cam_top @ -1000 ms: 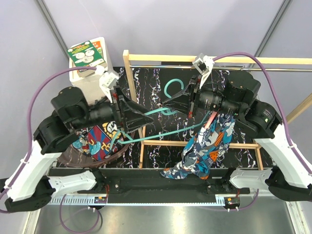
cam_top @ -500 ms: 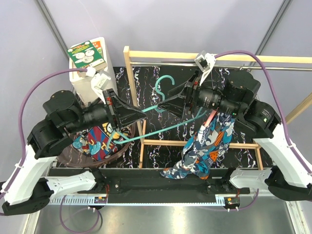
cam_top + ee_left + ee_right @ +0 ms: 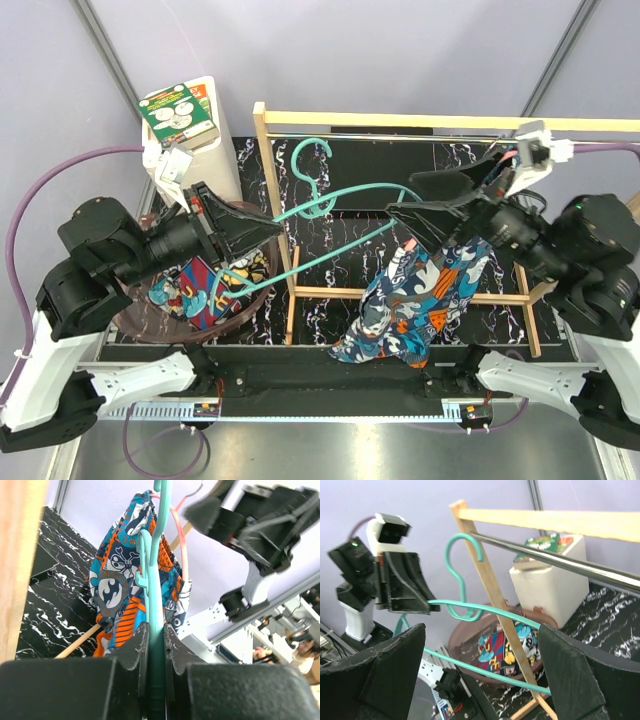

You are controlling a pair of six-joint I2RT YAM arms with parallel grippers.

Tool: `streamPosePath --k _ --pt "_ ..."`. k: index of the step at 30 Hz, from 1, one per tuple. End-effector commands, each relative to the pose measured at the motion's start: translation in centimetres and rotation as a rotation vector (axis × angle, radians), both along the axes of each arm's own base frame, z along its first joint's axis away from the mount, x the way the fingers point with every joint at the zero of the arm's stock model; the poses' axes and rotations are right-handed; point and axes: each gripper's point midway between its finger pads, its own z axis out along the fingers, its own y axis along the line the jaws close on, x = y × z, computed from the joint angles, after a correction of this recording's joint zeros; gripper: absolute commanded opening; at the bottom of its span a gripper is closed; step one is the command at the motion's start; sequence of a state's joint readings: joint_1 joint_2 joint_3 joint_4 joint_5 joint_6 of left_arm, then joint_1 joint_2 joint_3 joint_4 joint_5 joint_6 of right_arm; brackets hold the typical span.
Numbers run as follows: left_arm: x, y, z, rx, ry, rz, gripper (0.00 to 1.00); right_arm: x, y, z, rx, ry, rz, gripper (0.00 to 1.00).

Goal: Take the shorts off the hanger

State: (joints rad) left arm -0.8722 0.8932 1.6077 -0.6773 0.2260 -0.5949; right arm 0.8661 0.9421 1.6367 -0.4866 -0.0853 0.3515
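Note:
A teal hanger (image 3: 330, 215) stretches across the wooden rack; my left gripper (image 3: 272, 230) is shut on its left end, the bar pinched between the jaws (image 3: 156, 627). The teal, orange and white shorts (image 3: 415, 300) dangle by the hanger's right end, and in the left wrist view these shorts (image 3: 117, 580) sit behind the hanger (image 3: 161, 555) with a pink wire loop (image 3: 181, 540). That loop is a pink hanger, and it carries them. My right gripper (image 3: 405, 195) is open above the shorts; its jaws (image 3: 481, 635) stand wide, framing the hanger (image 3: 485, 610) without touching. The comic-print shorts (image 3: 200, 290) lie in the basket.
A wooden rack (image 3: 262, 170) with a metal rail (image 3: 555, 555) stands on the black marbled table. A brown round basket (image 3: 135, 318) sits at the left, a white box (image 3: 185, 125) behind it.
My right gripper has opened and drawn back to the right, away from the hanger. My left gripper has shut on the hanger and pulled it leftward.

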Motion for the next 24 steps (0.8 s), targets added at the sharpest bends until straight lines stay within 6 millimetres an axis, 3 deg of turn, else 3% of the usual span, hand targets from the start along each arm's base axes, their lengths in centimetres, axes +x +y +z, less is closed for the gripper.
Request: streamPosePath --k 1,6,15,24 --pt "1.1 0.1 2.9 -0.125 0.022 0.059 0.0 -0.1 -0.4 2.0 0.066 -0.083 -0.014 1.0" --pt "2.1 0.4 2.9 -0.192 0.118 0.122 0.0 -0.5 -0.8 3.0 0.092 -0.106 -0.006 1.0" --pt "3.0 1.0 5.0 -0.414 0.196 0.167 0.0 -0.7 -0.3 2.8 0.092 -0.092 0.022 1.0" --pt "3.8 -0.2 5.6 -0.52 0.283 0.134 0.0 -0.9 -0.4 2.9 0.101 -0.088 0.026 1.0"
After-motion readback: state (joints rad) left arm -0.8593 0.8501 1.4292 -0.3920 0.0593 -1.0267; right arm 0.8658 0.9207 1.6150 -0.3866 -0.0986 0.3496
